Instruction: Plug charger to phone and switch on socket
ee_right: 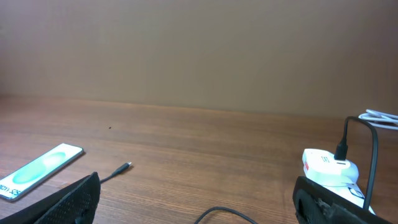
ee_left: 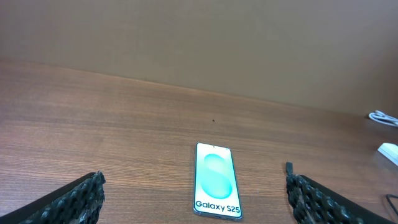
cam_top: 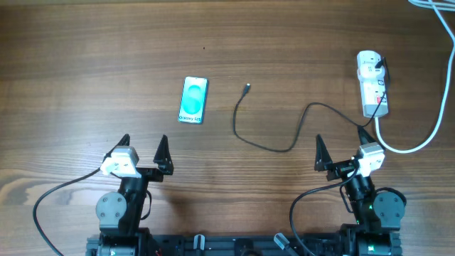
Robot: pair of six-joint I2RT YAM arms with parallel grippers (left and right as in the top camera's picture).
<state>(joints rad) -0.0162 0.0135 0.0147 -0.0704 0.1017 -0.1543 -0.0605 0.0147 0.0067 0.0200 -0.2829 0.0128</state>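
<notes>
Phone screen reads "Galaxy S25"; left claw, right claw both spread, empty.

phone left, charger tip beside it, socket right

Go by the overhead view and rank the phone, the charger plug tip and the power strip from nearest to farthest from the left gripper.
Measured from the left gripper:
1. The phone, just ahead and slightly to its right.
2. The charger plug tip, mid-table, farther right than the phone.
3. The power strip, far over on the right side, ahead of the other arm.
</notes>
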